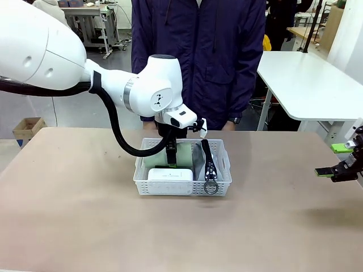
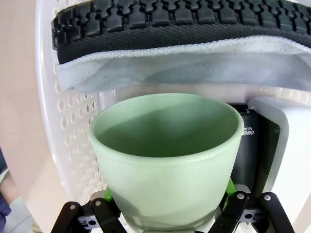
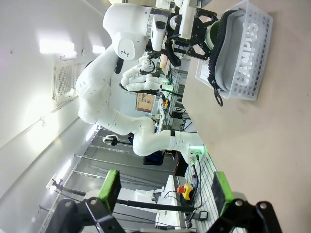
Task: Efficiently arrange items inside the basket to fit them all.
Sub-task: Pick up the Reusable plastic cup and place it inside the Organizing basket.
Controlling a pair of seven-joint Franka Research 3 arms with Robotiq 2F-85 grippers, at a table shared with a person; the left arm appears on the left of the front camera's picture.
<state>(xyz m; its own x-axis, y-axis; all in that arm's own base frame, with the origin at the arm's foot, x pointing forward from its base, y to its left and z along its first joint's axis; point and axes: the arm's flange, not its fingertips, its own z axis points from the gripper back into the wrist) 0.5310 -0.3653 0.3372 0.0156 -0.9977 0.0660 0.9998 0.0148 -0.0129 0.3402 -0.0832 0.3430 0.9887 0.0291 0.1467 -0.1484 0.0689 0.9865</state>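
Left wrist view: stapler (image 2: 248, 145) mostly behind cup (image 2: 165, 155).

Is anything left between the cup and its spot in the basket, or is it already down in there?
Nothing visible blocks it. The left gripper holds the cup inside the basket, tipped on its side, with the pouch along one side and the stapler and white box beside it.
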